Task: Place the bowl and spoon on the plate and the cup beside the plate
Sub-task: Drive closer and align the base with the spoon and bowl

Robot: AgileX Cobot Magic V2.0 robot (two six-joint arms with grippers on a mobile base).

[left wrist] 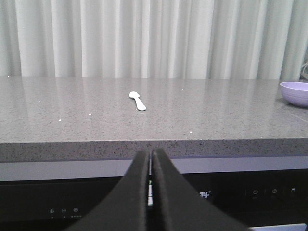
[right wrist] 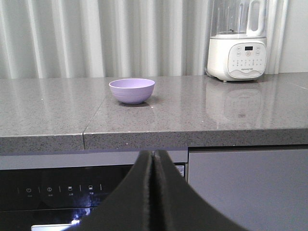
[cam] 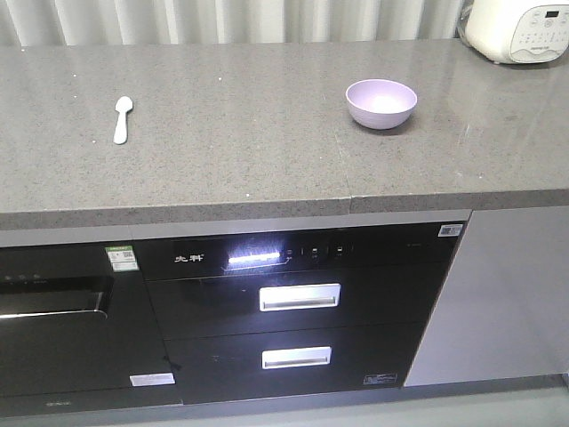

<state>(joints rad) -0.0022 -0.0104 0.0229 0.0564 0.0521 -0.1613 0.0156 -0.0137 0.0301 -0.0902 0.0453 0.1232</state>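
Observation:
The lavender bowl (cam: 381, 103) sits upright on the grey countertop at the right; it also shows in the right wrist view, bowl (right wrist: 132, 91), and at the edge of the left wrist view, bowl (left wrist: 295, 93). The pale spoon (cam: 122, 118) lies flat on the counter at the left, seen too in the left wrist view, spoon (left wrist: 137, 100). Plate and cup are out of view. My left gripper (left wrist: 151, 153) is shut and empty, higher than the counter top in front of the spoon. My right gripper (right wrist: 154, 154) is shut and empty, higher than the counter top in front of the bowl.
A white appliance (cam: 517, 28) stands at the counter's back right corner, seen as a blender (right wrist: 238, 41) in the right wrist view. Black built-in appliances with drawer handles (cam: 300, 296) sit under the counter. Curtains hang behind.

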